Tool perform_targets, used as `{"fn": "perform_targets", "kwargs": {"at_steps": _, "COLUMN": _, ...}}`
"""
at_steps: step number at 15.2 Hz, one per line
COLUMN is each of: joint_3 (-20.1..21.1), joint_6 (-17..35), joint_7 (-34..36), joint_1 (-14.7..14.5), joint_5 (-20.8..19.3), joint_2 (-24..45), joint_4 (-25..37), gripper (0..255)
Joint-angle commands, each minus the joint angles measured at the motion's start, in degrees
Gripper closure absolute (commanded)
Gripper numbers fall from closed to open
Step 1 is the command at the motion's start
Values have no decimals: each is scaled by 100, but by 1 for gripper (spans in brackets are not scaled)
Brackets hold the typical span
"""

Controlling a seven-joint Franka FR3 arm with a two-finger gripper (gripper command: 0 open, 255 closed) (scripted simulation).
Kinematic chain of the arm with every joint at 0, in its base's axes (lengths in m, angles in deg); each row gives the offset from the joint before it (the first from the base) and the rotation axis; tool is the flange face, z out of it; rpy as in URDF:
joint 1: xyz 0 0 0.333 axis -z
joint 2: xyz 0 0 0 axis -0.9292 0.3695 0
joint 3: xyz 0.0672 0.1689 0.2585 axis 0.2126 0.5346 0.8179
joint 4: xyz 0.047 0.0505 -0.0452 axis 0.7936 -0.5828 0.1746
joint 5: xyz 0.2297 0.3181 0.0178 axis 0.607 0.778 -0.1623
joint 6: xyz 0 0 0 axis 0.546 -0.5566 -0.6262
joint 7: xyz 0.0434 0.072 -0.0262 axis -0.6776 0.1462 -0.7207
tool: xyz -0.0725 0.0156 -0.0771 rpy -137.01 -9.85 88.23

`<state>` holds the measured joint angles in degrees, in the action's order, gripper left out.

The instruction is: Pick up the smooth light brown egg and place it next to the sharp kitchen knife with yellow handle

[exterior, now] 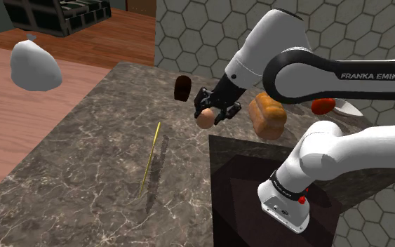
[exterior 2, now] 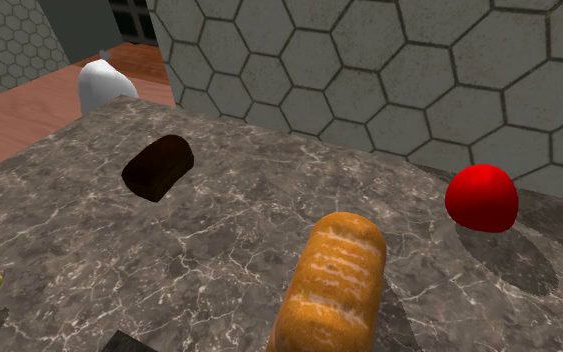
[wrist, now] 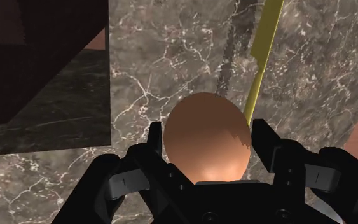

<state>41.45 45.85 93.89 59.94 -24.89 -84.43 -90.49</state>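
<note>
Egg (wrist: 206,137): smooth, plain light brown, pinched between the 2 black fingers of the gripper (exterior: 215,112) over the dark veined counter (exterior: 83,175); yellow-handled knife (wrist: 264,57) lies flat beyond the fingertips.

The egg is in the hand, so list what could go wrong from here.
1. The round egg is pinched at its sides by the hand, above the counter; it could slip and drop.
2. Released beside the knife, it may roll across the flat counter or bump the knife.
</note>
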Motion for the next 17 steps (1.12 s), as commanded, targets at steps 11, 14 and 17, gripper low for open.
{"fn": "perform_targets", "kwargs": {"at_steps": 11, "joint_3": 1777, "joint_6": -32, "joint_7": 1908, "joint_1": -468, "joint_5": 553, "joint_2": 263, "joint_4": 788, "gripper": 255}}
{"fn": "perform_targets", "kwargs": {"at_steps": 14, "joint_3": 2251, "joint_6": -16, "joint_7": 2363, "joint_1": -410, "joint_5": 593, "joint_2": 461, "joint_4": 1134, "gripper": 255}}
{"fn": "perform_targets", "kwargs": {"at_steps": 17, "joint_3": 2653, "joint_6": 73, "joint_7": 2685, "joint_1": -316, "joint_5": 621, "joint_2": 639, "joint_4": 1359, "gripper": 255}}
